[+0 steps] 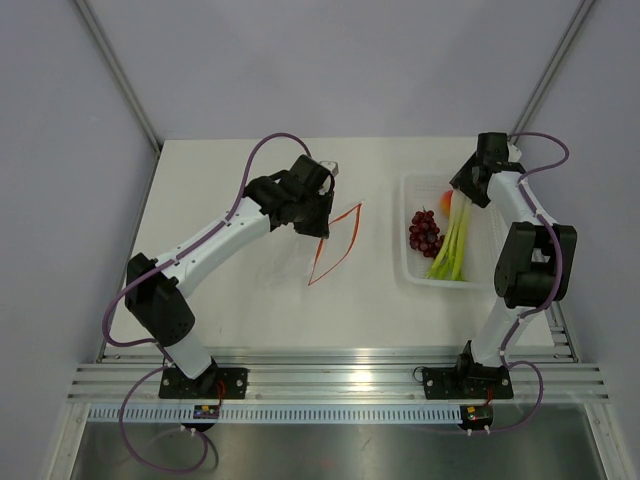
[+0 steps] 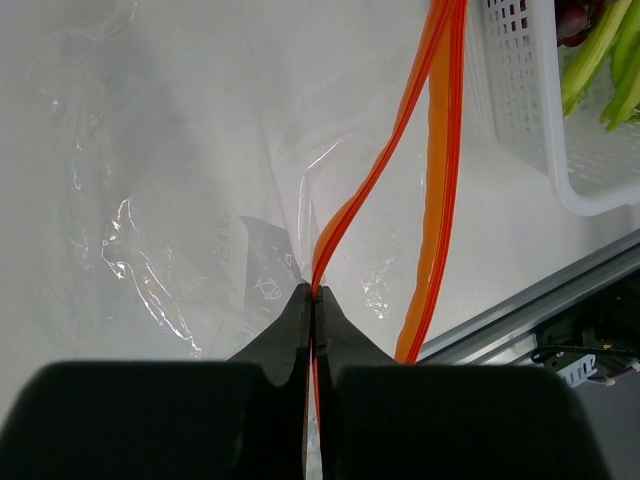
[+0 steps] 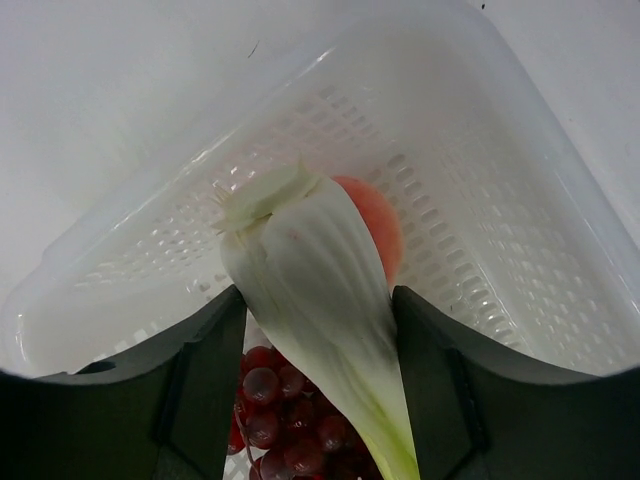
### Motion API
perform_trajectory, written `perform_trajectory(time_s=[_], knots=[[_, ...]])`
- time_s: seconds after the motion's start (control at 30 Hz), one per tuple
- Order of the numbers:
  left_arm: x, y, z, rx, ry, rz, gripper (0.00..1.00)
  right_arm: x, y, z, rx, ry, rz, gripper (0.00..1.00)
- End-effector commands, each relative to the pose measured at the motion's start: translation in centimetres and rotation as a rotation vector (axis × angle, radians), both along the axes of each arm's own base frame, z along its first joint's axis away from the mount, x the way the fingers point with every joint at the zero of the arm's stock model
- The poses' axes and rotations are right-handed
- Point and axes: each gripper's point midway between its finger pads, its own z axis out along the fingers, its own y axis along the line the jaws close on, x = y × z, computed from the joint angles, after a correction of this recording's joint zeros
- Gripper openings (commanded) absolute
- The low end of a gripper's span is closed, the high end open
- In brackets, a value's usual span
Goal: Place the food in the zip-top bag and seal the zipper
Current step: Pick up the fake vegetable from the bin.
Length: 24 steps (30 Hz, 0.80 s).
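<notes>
Zip-top bag — left of the tray, mouth open, zipper pinched in the closed left gripper. Grapes, peach and stalks lie inside the tray. The right gripper, jaws apart, straddles the stalks' white base — nothing bagged, sealing not yet begun.

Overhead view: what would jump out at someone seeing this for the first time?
The bright orange-red zipper of a clear bag lies mid-table, pinched in the left arm's shut jaws. To the right, a pale plastic tray holds dark red grapes and pale-green stalks. The right arm's open jaws straddle the stalks' white end.
</notes>
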Motion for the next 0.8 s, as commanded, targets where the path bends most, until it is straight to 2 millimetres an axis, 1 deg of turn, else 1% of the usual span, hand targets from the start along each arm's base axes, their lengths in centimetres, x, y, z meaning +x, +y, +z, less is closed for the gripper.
perform_trajectory(time_s=[0.0,0.1,0.13,0.17,0.23,0.33,0.4,0.5,0.53,0.57,0.6,0.63,0.67,0.7,0.73,0.77], knots=[[0.6,-0.6,2.7,-0.052,-0.073,-0.012,0.0,1.3,-0.2,1.5,-0.034,-0.048,0.029,0.66],[0.4,-0.7,2.4,-0.054,-0.063,-0.012,0.0,1.2,-0.4,1.0,-0.053,-0.019,0.053,0.74],[0.4,-0.7,2.4,-0.054,-0.063,-0.014,0.0,1.0,-0.5,0.5,-0.066,0.007,0.062,0.76],[0.4,-0.7,2.4,-0.053,-0.06,-0.015,0.0,0.9,-0.6,0.2,-0.074,0.016,0.067,0.79],[0.4,-0.7,2.4,-0.054,-0.061,-0.015,0.0,0.7,-0.9,-0.3,-0.094,0.044,0.075,0.83],[0.5,-0.8,2.3,-0.053,-0.061,-0.013,0.0,0.4,-1.2,-0.9,-0.114,0.071,0.089,0.83],[0.5,-0.9,2.3,-0.056,-0.059,-0.014,0.0,0.5,-1.1,-1.0,-0.119,0.076,0.106,0.82],[0.6,-1.0,2.2,-0.056,-0.055,-0.012,0.0,0.1,-1.3,-1.2,-0.129,0.088,0.103,0.71],[0.6,-1.0,2.2,-0.056,-0.053,-0.013,0.0,0.1,-1.4,-0.5,-0.137,0.071,0.095,0.66],[0.6,-1.0,2.2,-0.056,-0.053,-0.013,0.0,0.0,-1.5,-0.1,-0.141,0.06,0.089,0.55],[0.6,-1.0,2.2,-0.057,-0.052,-0.014,0.0,-0.1,-1.5,0.3,-0.143,0.052,0.089,0.5],[0.6,-1.1,2.2,-0.058,-0.05,-0.014,0.0,-0.3,-1.6,1.3,-0.153,0.035,0.079,0.43],[0.6,-1.0,2.1,-0.057,-0.05,-0.013,0.0,-0.5,-1.9,1.9,-0.163,0.028,0.07,0.29],[0.6,-1.1,2.3,-0.062,-0.051,-0.016,0.0,-1.0,-2.2,2.4,-0.176,0.028,0.054,0.22],[0.5,-1.2,2.5,-0.067,-0.049,-0.02,0.0,-1.5,-2.8,4.0,-0.2,0.001,0.018,0.17],[0.3,-1.2,2.7,-0.071,-0.045,-0.022,0.0,-1.9,-3.0,4.7,-0.212,-0.01,0.005,0.15]])
